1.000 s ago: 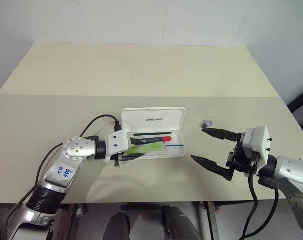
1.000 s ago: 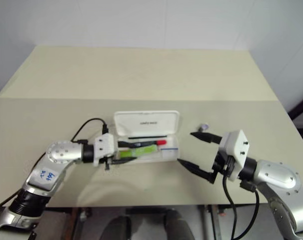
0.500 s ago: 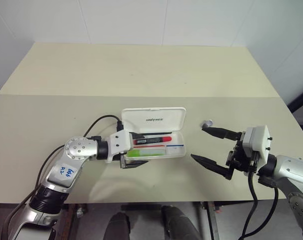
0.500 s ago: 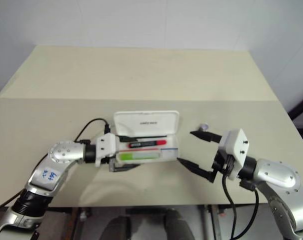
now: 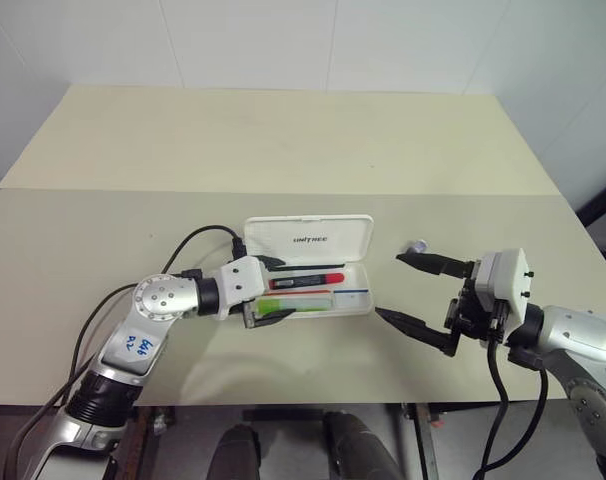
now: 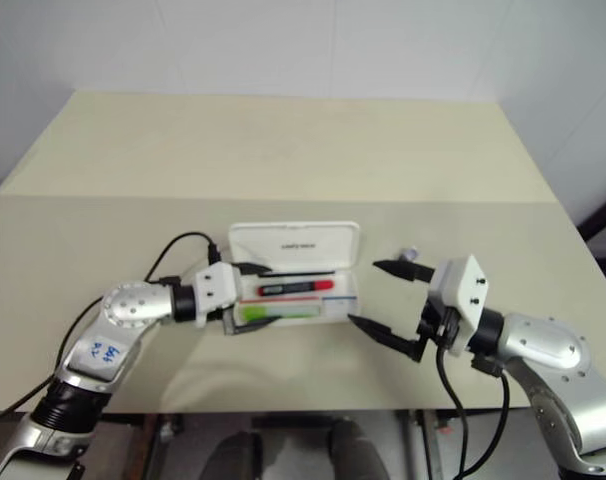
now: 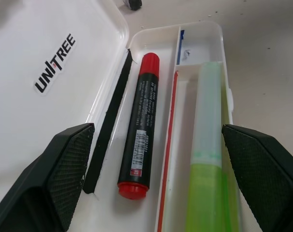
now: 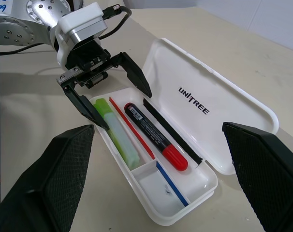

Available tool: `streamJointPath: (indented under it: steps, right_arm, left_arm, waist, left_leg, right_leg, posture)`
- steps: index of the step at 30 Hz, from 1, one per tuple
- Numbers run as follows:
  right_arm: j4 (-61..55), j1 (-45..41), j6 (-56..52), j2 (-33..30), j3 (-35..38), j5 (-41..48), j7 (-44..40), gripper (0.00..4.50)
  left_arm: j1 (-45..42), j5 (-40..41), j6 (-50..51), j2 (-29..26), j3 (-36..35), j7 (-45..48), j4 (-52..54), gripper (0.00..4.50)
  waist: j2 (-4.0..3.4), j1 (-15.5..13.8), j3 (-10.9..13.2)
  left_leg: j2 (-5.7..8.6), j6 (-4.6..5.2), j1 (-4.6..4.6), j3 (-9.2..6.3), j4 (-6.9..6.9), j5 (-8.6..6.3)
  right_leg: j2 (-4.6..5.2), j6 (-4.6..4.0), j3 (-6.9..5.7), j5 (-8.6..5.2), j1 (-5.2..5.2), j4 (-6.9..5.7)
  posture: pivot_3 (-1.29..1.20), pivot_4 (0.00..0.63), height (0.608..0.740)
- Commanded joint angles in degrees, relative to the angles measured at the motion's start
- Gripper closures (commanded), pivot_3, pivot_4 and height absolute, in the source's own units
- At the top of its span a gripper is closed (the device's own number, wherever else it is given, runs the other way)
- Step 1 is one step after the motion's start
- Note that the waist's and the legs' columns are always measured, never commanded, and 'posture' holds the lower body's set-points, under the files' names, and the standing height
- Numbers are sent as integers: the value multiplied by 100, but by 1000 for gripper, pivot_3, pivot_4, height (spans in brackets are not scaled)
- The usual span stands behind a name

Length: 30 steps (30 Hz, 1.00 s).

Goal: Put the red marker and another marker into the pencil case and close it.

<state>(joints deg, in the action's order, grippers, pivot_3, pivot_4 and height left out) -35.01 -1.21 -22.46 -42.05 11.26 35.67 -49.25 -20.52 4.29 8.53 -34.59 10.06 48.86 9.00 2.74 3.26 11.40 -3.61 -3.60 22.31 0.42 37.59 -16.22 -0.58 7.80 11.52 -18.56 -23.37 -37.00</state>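
Pale beige table (image 5: 283, 150) against a white wall, seen from above: at centre frame lies the pencil case (image 5: 308, 266), a white hinged box with its lid thrown back flat and the "UNITREE" lettering showing. Inside the tray, the red marker (image 5: 305, 281) rests lengthwise in the compartment next to the hinge, red cap toward the right of the frame; the lime-green highlighter (image 5: 295, 297) lies parallel in the front compartment, a thin red divider between the two. Neither is held.

At the case's left end, the left gripper (image 5: 275, 290) reaches in from the left of the frame, its two black fingers spread wide — one over the hinge side, one at the tray's front edge — clamped on nothing. To the right of centre, close by the case's right end, the right gripper (image 5: 415, 290) hangs above the table with its fingers likewise far apart and empty. A small grey cap-like bit (image 5: 417, 244) sits on the table just right of the lid.
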Motion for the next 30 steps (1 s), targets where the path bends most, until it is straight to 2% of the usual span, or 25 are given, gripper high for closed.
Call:
streamJointPath:
  steps: [1,7,14,21,26,30]
  right_arm:
    - [-30,-39,121,34,9,29,-33,0]
    - [-5,-53,139,56,-23,3,-58,0]
    - [73,-100,174,52,-49,0,-100,0]
    - [459,-115,325,65,-45,-211,-101,0]
    - [1508,-435,805,94,-141,-923,53,0]
    - [2438,-943,1146,201,-284,-1469,250,0]
  left_arm:
    - [-51,-177,-15,-3,-41,-176,41,25]
    - [-16,-226,-41,-109,-111,-254,32,25]
    - [-77,165,423,-176,-406,-188,702,25]
    - [-175,1834,1087,-233,-1275,302,1510,25]
    - [461,2711,872,-751,-1766,1433,1643,25]
    - [501,2914,252,-483,-2014,1557,1454,25]
  waist:
    - [0,1,0]
    - [0,15,0]
    - [0,13,0]
    - [0,12,0]
    - [0,129,0]
    - [1,151,1]
  left_leg:
    - [0,0,0,0,4,0]
    - [2,2,-3,1,19,1]
    - [2,4,-3,2,20,2]
    - [1,6,4,0,18,0]
    - [1,6,-2,9,15,0]
    - [3,7,-1,8,19,0]
  right_leg:
    - [0,1,0,1,1,-2]
    - [0,13,4,8,10,-5]
    - [-1,15,5,9,10,-3]
    - [0,14,3,9,5,-1]
    - [1,13,7,8,6,0]
    - [3,14,6,9,8,2]
  posture:
    - [0,150,740]
    - [0,150,740]
    - [0,150,740]
    - [0,150,740]
    - [0,150,740]
    - [0,150,740]
